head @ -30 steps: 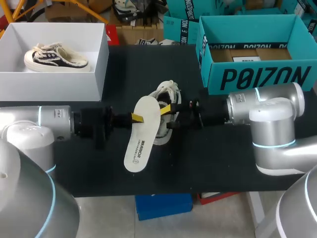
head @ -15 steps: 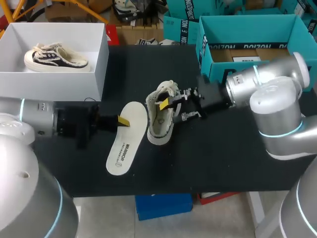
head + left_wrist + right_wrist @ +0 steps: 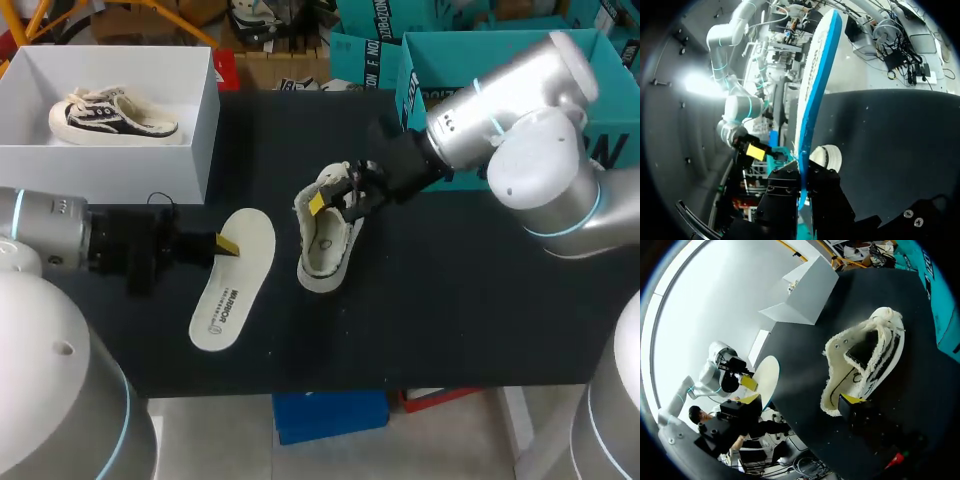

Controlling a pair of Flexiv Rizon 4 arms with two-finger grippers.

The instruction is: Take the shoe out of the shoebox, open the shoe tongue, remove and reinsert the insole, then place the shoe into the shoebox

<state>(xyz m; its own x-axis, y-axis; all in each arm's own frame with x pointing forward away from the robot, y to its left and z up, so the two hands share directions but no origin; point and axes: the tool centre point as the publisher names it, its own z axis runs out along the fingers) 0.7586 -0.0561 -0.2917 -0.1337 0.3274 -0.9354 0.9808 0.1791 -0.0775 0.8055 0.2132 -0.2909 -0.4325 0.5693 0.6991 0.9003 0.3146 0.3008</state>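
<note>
Clamping one end of the white insole (image 3: 232, 282), my left gripper (image 3: 226, 245) has both fingers pressed on it, and the insole stretches out ahead of them. My right gripper (image 3: 800, 400) stands spread, one yellow fingertip (image 3: 852, 399) at the collar of the cream shoe (image 3: 325, 240), which lies on the black table (image 3: 450, 320) just beside the insole. Behind sit a white shoebox (image 3: 205, 130) holding a second shoe (image 3: 112, 115), and a teal box (image 3: 500, 60) whose front my right arm (image 3: 520, 110) partly hides. A second ago the insole lay across the shoe; it has since been drawn leftward, clear of it, and the right arm has swung upward.
</note>
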